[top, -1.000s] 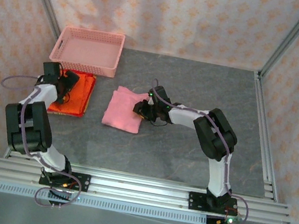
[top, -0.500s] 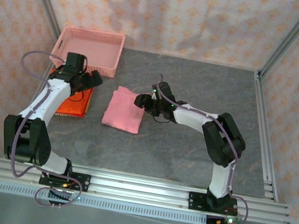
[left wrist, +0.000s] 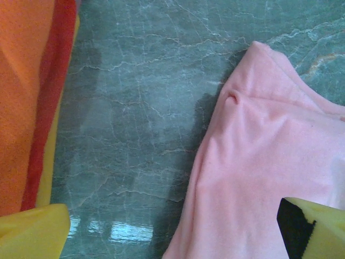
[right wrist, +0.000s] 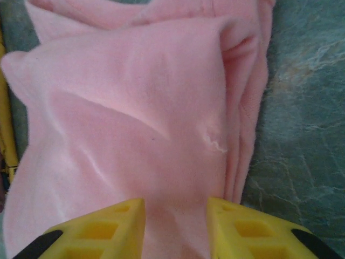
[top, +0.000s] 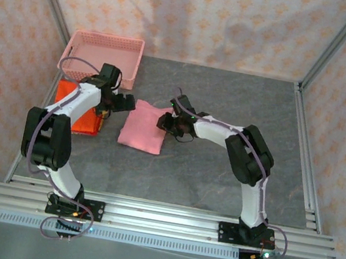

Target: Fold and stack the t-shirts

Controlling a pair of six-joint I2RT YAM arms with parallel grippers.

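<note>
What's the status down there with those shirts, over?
Left pincer open, over left edge of light pink folded cloth t-shirt. Right pincer partly open at its right edge. Orange-red folded cloth shirts lie left; pink plastic mesh basket behind, clear of both.

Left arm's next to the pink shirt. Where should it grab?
Probably the pink shirt's left edge near its far corner, with the open left end effector coming in low from the orange pile's side. That edge lies flat and free on the table, and the right end effector straddles the opposite edge.
</note>
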